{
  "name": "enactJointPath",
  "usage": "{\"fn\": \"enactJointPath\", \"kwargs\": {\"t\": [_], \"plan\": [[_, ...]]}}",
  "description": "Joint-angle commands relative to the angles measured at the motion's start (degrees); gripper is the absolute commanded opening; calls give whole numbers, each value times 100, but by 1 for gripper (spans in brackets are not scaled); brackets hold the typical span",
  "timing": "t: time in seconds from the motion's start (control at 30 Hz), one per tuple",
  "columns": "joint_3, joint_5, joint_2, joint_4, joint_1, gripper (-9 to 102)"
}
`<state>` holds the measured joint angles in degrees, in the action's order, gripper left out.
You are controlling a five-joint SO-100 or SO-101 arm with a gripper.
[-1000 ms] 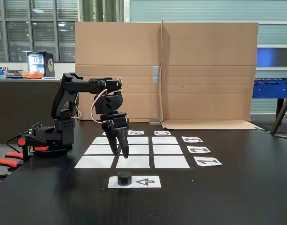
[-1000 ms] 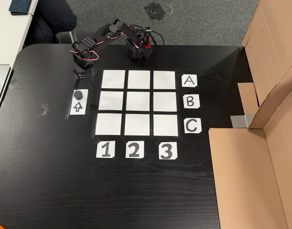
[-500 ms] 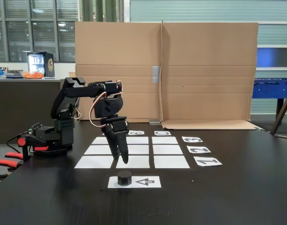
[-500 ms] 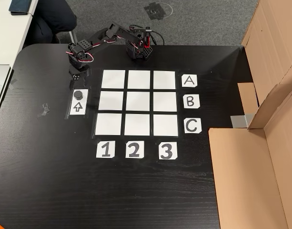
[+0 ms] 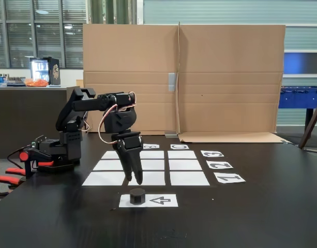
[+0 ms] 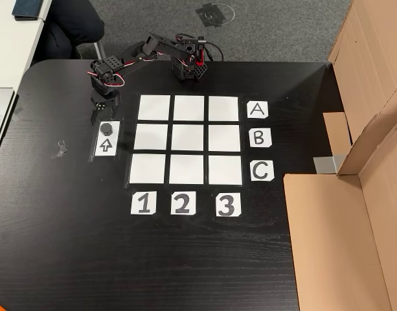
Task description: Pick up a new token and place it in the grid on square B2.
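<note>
Token sits on the arrow sheet, at its end away from the arrowhead's tail, with the arrow pointing straight at it. Gripper hangs just above the token, fingers aimed down, holding nothing; its jaws are parted. From above, the gripper is at the token's far edge, beside the grid. Square B2, the centre cell, lies bare, well apart from the token.
</note>
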<state>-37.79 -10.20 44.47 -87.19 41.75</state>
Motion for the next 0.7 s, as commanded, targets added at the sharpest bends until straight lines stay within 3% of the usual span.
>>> {"fn": "enactJointPath", "kwargs": {"t": [0.0, 0.67], "plan": [[255, -26, 0, 44, 70, 28], [791, 0, -729, -18, 35, 29]]}}
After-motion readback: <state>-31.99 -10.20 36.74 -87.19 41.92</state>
